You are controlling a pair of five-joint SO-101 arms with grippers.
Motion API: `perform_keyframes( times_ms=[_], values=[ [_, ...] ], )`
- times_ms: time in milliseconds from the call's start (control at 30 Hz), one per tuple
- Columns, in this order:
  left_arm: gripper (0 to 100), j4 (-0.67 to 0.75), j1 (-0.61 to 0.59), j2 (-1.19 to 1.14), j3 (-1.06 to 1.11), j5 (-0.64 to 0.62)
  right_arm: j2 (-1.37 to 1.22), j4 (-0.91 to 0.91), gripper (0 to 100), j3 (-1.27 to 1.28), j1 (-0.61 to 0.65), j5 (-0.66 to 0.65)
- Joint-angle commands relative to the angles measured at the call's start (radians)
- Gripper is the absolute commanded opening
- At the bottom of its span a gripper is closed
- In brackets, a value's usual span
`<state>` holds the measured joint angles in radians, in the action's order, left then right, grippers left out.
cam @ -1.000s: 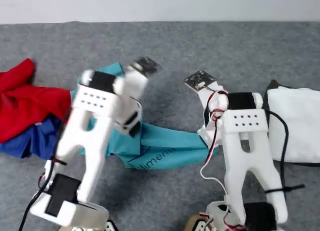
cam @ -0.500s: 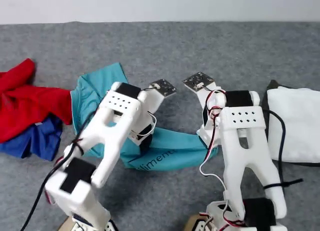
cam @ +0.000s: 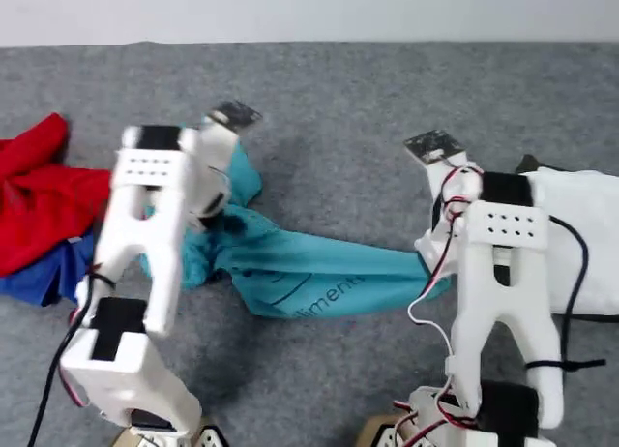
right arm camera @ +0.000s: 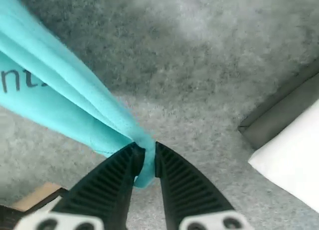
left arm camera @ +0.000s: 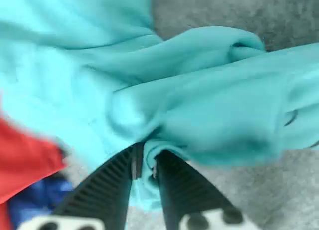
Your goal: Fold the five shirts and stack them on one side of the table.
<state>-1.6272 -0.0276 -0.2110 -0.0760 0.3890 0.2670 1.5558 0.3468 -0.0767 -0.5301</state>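
On the surface, the teal shirt now stretches wider: left hand and right hand, each clamped on it, have pulled apart, likely spreading it for folding.

Teal shirt stretched across grey table, red shirt touching blue shirt, white shirt well apart

Teal shirt — lying crumpled, stretching taut across the middle. Red shirt bunching at far left, overlapping blue shirt. White shirt — lying folded at far right.
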Motion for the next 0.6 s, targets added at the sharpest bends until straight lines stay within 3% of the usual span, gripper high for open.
perform_keyframes(
  times_ms=[0,300,567],
  values=[
    [1,-0.071,-0.040,0.058,-0.119,0.038,0.004,-0.021,1.0,-0.055,-0.025,-0.040],
    [2,-0.091,-0.060,0.057,-0.059,0.084,0.004,-0.041,1.0,-0.055,-0.030,-0.038],
    [16,-0.098,-0.038,0.066,0.012,0.097,0.004,-0.070,1.0,-0.052,-0.031,-0.040]
  ],
)
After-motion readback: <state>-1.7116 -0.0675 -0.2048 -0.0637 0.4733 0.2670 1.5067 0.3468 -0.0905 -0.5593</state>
